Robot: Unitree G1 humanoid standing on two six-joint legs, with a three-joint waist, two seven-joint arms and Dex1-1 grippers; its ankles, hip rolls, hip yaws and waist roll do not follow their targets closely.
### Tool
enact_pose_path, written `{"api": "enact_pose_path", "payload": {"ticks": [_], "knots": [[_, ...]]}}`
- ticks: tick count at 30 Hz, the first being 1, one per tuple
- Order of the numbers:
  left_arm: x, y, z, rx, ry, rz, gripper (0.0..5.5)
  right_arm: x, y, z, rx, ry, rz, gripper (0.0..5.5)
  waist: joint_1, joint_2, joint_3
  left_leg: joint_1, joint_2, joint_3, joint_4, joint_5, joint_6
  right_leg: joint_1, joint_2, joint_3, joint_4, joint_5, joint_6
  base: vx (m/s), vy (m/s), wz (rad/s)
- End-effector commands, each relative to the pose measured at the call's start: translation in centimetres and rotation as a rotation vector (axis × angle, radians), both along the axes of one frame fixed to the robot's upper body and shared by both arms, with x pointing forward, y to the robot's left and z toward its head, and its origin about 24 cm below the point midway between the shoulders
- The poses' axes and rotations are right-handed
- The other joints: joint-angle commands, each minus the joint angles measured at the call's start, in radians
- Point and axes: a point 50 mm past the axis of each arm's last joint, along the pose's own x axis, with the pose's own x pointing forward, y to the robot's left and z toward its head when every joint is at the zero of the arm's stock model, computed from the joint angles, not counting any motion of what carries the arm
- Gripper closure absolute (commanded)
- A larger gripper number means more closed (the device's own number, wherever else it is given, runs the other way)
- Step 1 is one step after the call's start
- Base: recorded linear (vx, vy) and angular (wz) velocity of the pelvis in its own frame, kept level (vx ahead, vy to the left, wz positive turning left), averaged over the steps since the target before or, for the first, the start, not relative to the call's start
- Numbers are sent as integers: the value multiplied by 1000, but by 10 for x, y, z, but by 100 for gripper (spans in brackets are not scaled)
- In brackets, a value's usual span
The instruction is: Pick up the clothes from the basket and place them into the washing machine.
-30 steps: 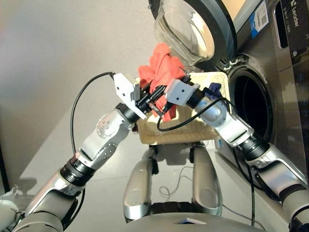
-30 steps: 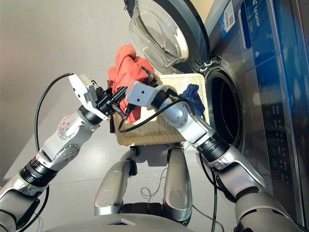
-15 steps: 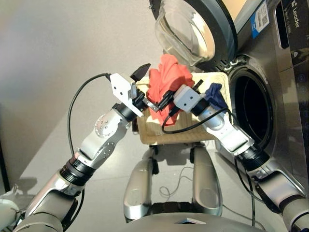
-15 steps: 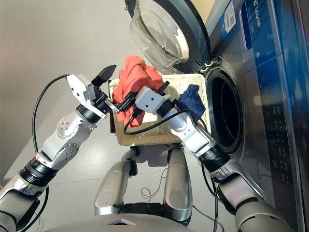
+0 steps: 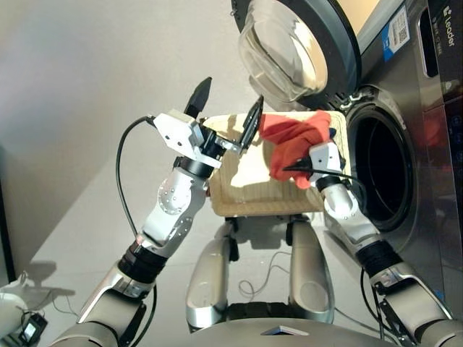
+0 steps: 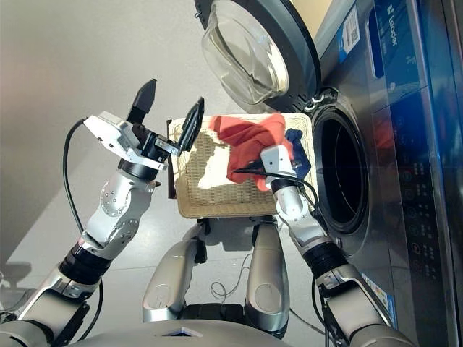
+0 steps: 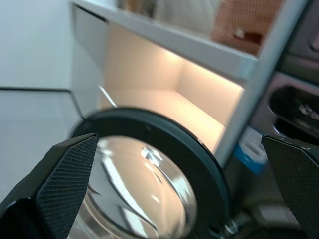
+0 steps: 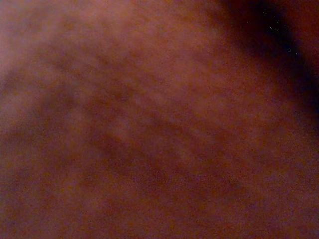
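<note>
Now, left end effector point(image 5: 226, 112): fingers spread wide, empty, upper centre.
Right end effector point(image 5: 296, 168): pinching the red-orange garment point(image 5: 289, 142) over the basket point(image 5: 249, 189).
Washing machine point(image 5: 412, 137): right, door point(image 5: 296, 47) open.

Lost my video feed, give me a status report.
Left gripper open, empty. Right gripper shut on red-orange garment, above the basket. Washing machine door open, porthole clear.
</note>
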Motion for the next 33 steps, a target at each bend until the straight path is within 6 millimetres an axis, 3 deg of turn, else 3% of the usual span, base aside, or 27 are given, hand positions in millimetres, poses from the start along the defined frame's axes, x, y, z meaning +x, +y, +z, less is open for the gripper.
{"api": "enact_pose_path", "payload": {"ticks": [1, 4, 7, 13, 15, 17, 24, 28, 33], "knots": [[-12, 6, 25, -125, -153, 17, 0, 3, 8, 18, 176, -142, -51, 550, 16, -56, -7, -50, 43, -33, 225, -117, -40, 48, -17, 48, -24, 59, 76, 0, 0, 0], [-13, 2, 22, -120, -135, 15, 0, -3, -10, -2, 245, -82, -218, 550, 11, -62, -4, -99, 51, -39, 309, -153, -40, 2, -5, 52, 52, 29, 64, -35, -4, 14], [-12, -2, 17, -89, -114, 5, 0, -3, -28, -8, 253, -66, -356, 550, 14, -61, -4, -135, 55, -48, 357, -177, -34, -34, 5, 60, 93, 10, 58, 0, 0, 0], [-12, -8, 13, -118, -75, -23, 0, 4, -74, 7, 281, -127, -613, 550, 27, -50, -4, -243, 59, -59, 454, -209, -30, -132, 13, 61, 184, -30, 46, -39, -9, 54], [-13, -8, 14, -128, -73, -22, 0, 6, -84, 15, 299, -161, -663, 550, 30, -46, -4, -273, 60, -63, 481, -219, -30, -162, 15, 64, 209, -39, 45, -57, -6, 55], [-13, -9, 13, -140, -63, -16, 0, 10, -111, 35, 303, -230, -774, 550, 40, -43, -4, -332, 58, -67, 526, -231, -27, -219, 18, 68, 247, -48, 40, -65, -13, 66], [-17, -10, 9, -123, -47, -35, 0, 11, -174, 89, 284, -360, -969, 550, 60, -28, -4, -470, 61, -74, 616, -251, -25, -352, 13, 75, 325, -68, 34, -15, -3, 21], [-18, -12, 10, -113, -52, -38, 0, 6, -198, 116, 247, -413, -1022, 550, 63, -23, -4, -532, 64, -71, 656, -258, -25, -414, 16, 79, 362, -74, 33, 0, 0, 0], [-18, -10, 11, -112, -53, -24, 0, 5, -213, 147, 202, -478, -1039, 550, 66, -17, -4, -577, 68, -69, 694, -278, -26, -467, 20, 85, 397, -95, 33, 0, 0, 0]]}}
